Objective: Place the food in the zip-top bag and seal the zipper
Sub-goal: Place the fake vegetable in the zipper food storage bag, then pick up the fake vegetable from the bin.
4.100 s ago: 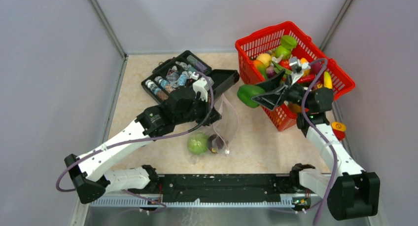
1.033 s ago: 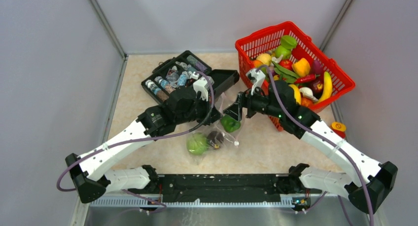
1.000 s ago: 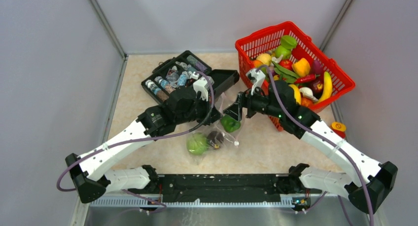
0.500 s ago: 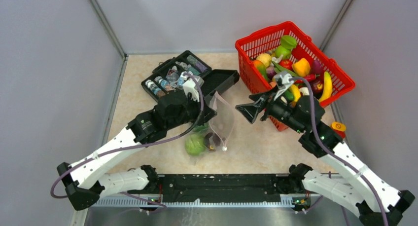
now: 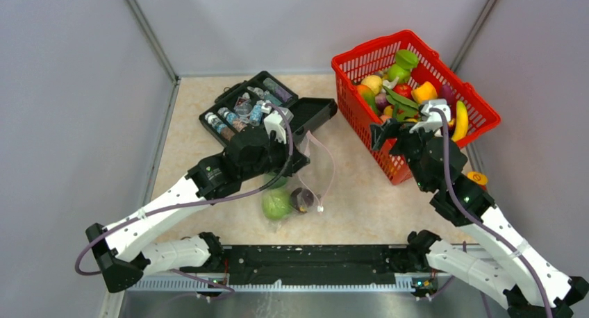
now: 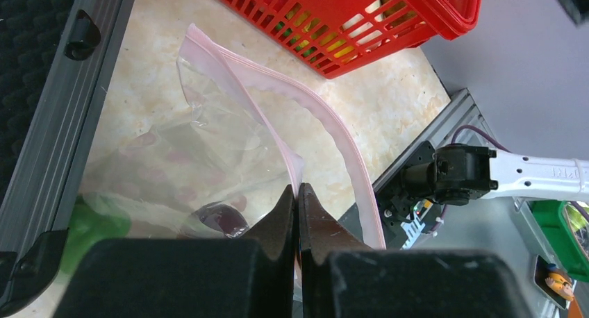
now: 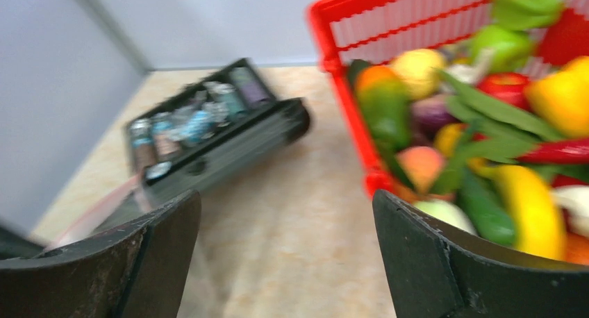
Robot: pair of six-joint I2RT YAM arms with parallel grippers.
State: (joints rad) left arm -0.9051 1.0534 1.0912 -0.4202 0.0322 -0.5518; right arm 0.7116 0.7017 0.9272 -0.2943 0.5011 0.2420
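The clear zip-top bag point(image 5: 314, 176) lies on the table with its mouth held open. My left gripper point(image 5: 301, 153) is shut on one lip of its pinkish zipper point(image 6: 333, 130); the jaws point(image 6: 297, 189) pinch the strip. Inside the bag are a green cabbage point(image 5: 276, 204), a dark purple fruit point(image 5: 302, 198) and a bit of another green food point(image 5: 278, 182) under my left wrist. My right gripper point(image 5: 390, 130) is open and empty at the near left side of the red basket point(image 5: 347, 89). The right wrist view point(image 7: 286, 196) shows nothing between its fingers.
The red basket point(image 7: 326, 26) holds several toy foods, such as a yellow pepper point(image 7: 566, 89) and a banana point(image 5: 460, 120). An open black case point(image 5: 257, 110) of small bottles stands at the back left. A small orange and red item point(image 5: 477, 182) lies right of the basket.
My right gripper brought a green pepper from the basket to the bag, let it go there, and drew back to the basket open and empty. My left gripper kept hold of the bag's lip.
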